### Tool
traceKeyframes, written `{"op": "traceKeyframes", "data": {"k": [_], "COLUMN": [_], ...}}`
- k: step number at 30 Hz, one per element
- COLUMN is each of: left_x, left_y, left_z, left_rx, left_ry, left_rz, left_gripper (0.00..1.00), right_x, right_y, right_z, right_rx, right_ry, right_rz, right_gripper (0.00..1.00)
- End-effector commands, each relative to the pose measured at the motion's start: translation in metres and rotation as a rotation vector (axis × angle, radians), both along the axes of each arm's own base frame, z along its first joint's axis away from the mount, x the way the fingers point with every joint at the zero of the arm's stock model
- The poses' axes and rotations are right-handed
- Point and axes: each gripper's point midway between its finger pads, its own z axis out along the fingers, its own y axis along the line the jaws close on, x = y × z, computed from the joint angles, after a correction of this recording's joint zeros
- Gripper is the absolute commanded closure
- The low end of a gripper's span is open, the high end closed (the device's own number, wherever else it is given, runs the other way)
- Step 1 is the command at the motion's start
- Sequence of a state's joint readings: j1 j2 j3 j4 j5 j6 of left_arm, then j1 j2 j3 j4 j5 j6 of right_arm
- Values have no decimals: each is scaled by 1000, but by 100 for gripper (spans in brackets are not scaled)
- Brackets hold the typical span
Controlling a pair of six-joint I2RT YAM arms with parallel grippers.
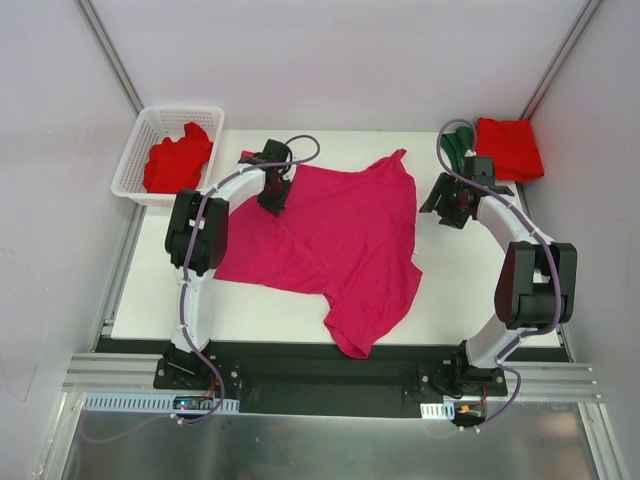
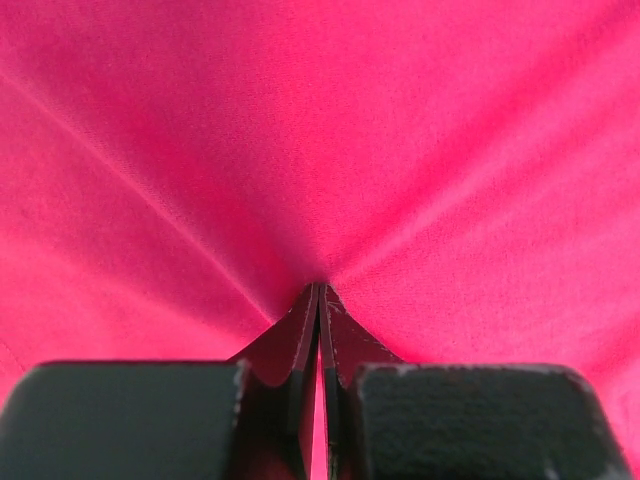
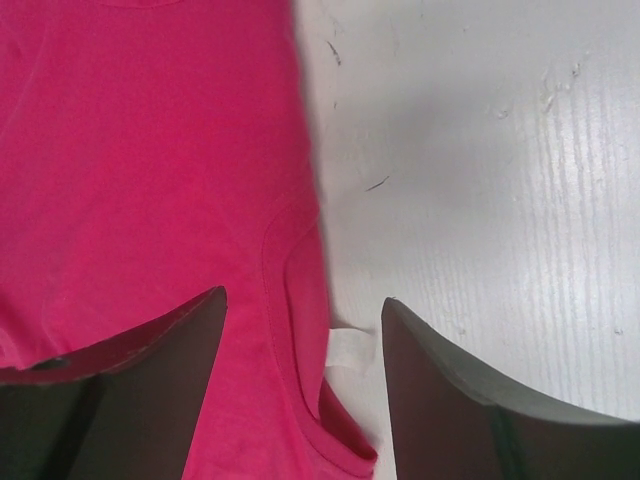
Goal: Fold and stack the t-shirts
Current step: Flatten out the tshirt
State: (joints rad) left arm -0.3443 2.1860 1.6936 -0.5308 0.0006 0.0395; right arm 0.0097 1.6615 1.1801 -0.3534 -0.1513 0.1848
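We see a white table boxed in by pale grey walls, with metal struts in the back corners. An aluminium rail lines its near edge above a steel floor. Light falls evenly.

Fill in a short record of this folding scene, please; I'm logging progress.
pink shirt: spread out, unfolded
left gripper: shut on pink shirt, far left part
right gripper: open over pink shirt's right edge
loose red shirt: in basket, far left
folded red shirt: far right corner, beside green shirt
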Motion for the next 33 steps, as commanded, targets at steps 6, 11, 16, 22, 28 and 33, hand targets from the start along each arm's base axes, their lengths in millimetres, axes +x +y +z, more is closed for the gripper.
{"op": "traceKeyframes", "data": {"k": [6,11,16,22,28,33], "left_x": [-13,-15,-15,-15,-16,-17], "left_y": [43,41,37,37,37,36], "left_z": [-2,-1,1,1,2,2], "left_rx": [105,92,76,74,71,68], "left_ry": [70,78,75,75,77,79], "left_rz": [70,64,64,64,65,64], "left_gripper": [100,100,100,100,100,100], "right_x": [26,43,59,74,84,92], "right_y": [22,37,43,45,48,52], "right_z": [10,-6,-11,-19,-32,-36], "right_rx": [129,202,203,204,216,236], "right_ry": [-40,-21,-21,-14,12,19], "right_rz": [46,70,84,91,98,114], "right_gripper": [34,34,35,35,41,48]}}
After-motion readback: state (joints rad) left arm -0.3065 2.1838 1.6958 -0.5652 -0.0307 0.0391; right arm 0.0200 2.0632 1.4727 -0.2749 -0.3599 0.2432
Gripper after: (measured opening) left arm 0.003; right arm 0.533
